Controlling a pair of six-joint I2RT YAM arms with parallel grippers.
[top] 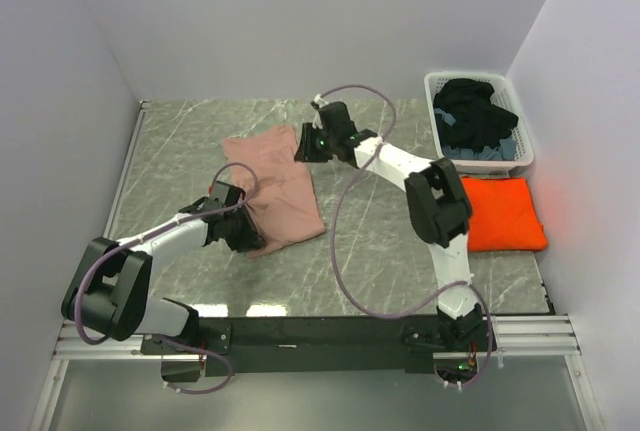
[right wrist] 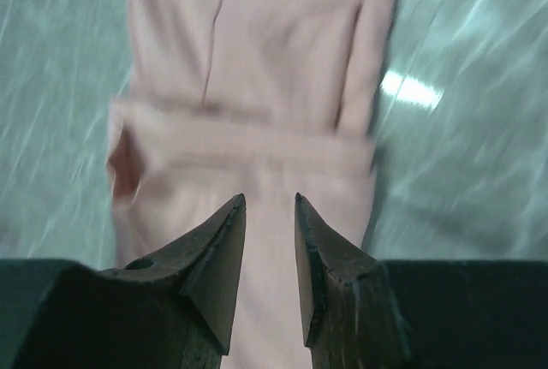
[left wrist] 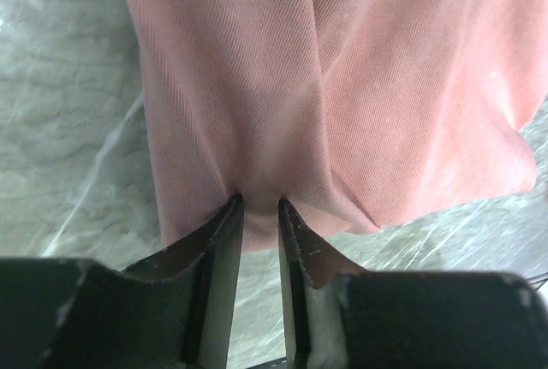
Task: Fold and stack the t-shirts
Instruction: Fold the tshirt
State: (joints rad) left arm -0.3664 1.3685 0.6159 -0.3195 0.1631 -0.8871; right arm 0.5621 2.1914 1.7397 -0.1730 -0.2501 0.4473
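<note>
The dusty-pink tee (top: 272,183) lies loosely spread at mid-table, its graphic hidden. My left gripper (top: 240,228) sits at its near-left edge and is slightly open on the pink fabric (left wrist: 342,86), with wrinkles running into the fingertips (left wrist: 229,215). My right gripper (top: 306,142) is at the tee's far-right corner. Its jaws stand narrowly apart with nothing between them, and that view is blurred. The bright-orange tee (top: 503,213) lies folded at the right, away from both grippers.
A white laundry basket (top: 436,83) holding dark clothes stands at the back right, just behind the orange tee. The grey marble tabletop (top: 370,221) is enclosed by white walls on the left, back and right. Purple cables loop over both arms.
</note>
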